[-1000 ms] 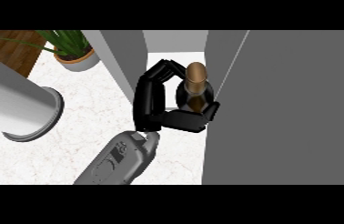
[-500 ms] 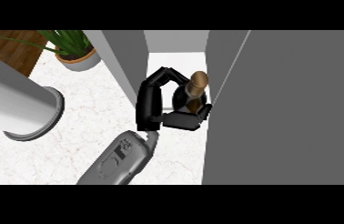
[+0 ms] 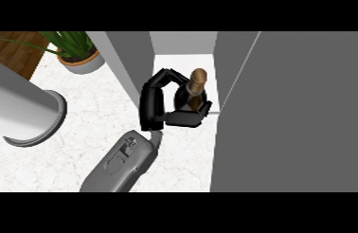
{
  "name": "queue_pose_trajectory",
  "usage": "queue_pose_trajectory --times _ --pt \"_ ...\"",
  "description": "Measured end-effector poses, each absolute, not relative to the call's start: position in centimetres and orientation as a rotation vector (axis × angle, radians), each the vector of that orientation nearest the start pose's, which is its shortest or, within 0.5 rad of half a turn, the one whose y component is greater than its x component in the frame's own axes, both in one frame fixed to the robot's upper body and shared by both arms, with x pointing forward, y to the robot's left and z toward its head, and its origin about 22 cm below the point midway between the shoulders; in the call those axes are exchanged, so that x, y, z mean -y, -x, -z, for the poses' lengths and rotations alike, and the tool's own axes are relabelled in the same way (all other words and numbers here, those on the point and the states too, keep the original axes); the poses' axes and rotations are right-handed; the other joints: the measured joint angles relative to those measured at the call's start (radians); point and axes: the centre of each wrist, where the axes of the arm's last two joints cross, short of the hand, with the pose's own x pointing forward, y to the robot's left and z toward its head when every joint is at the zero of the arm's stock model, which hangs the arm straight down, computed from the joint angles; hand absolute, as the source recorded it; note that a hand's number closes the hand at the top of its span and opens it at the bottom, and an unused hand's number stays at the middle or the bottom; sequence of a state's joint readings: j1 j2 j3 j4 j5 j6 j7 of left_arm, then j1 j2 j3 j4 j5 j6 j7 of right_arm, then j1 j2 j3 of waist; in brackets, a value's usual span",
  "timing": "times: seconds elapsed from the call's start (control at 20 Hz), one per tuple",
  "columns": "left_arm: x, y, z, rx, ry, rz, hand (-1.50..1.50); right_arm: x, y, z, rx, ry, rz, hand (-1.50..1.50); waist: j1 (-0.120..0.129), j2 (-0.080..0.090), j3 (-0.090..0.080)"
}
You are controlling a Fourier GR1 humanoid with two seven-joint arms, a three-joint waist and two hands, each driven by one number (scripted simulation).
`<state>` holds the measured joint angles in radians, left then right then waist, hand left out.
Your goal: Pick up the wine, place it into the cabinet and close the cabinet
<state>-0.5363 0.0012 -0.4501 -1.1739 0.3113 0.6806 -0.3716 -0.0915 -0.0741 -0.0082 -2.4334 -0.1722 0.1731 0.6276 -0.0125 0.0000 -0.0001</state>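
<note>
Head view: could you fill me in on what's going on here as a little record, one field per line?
Bottle: wine bottle, upright, brown neck showing
Held by: left hand, black fingers curled round the bottle
Bottle position: at the mouth of the cabinet, between its grey side wall and the open door
Door: open, edge toward the camera
Other hand: not seen
Nearby: potted plant at upper left; grey cylinder at left
Surface: white marble counter

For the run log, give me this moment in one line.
left hand: shut on wine | wine: upright at cabinet opening | right hand: not seen
</note>
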Motion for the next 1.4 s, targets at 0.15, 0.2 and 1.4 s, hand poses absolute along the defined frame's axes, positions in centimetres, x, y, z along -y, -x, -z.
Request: queue_pose_trajectory --times 0.15,0.2,1.4 --pt "-7.7 -32.9 -3.5 1.924 -0.017 -0.108 1.5 23.0 -16.4 -20.3 1.884 -0.154 -0.292 -1.5 -0.001 0.0 0.0" --pt "-7.9 -33.1 -3.3 1.919 -0.019 -0.115 1.5 23.1 -16.4 -20.2 1.886 -0.151 -0.292 -1.5 -0.001 0.0 0.0" --pt "-9.3 -40.0 -3.2 1.861 -0.072 -0.102 1.5 22.9 -16.5 -19.8 1.88 -0.187 -0.293 -1.5 -0.015 0.003 0.0"
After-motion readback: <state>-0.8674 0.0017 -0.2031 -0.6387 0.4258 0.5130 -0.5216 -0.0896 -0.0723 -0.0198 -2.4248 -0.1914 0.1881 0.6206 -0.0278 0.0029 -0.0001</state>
